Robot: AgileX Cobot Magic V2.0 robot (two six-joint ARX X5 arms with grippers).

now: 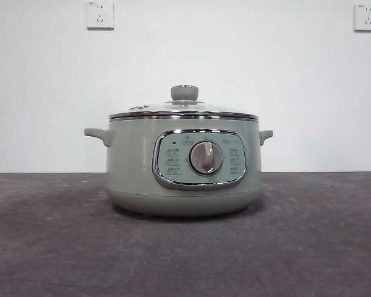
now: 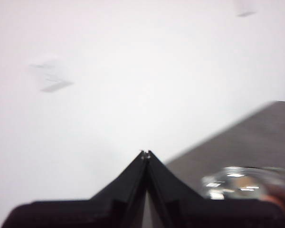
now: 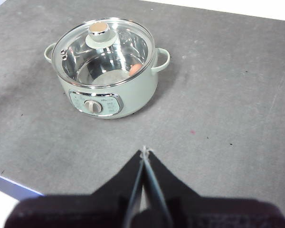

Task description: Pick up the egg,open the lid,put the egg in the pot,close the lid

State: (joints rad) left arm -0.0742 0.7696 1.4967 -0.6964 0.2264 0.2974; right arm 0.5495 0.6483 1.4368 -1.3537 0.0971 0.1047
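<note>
— Where is the egg (image 3: 136, 69)?

— Inside the pot (image 1: 131, 179), lying against the inner wall on the side of one handle; the right wrist view shows it through the glass. From the front it is hidden.

— And the lid (image 3: 103, 56)?

— Seated on the pot's rim, level, its knob (image 1: 184, 93) standing upright at the centre (the chrome rim lines up all round in the front view). The dial (image 1: 206, 157) faces the front camera.

— The pot itself?

— It sits on the grey table (image 1: 55, 247), in front of a white wall with two sockets (image 1: 99, 14).

— The grippers?

— The right gripper (image 3: 145, 151) is held high above the table, well apart from the pot, jaws pressed together with nothing between them. The left gripper (image 2: 146, 153) is also closed and empty, pointing mostly at the wall; a blurred edge of the glass lid (image 2: 242, 183) shows just beside it. Neither arm appears in the front view.
</note>
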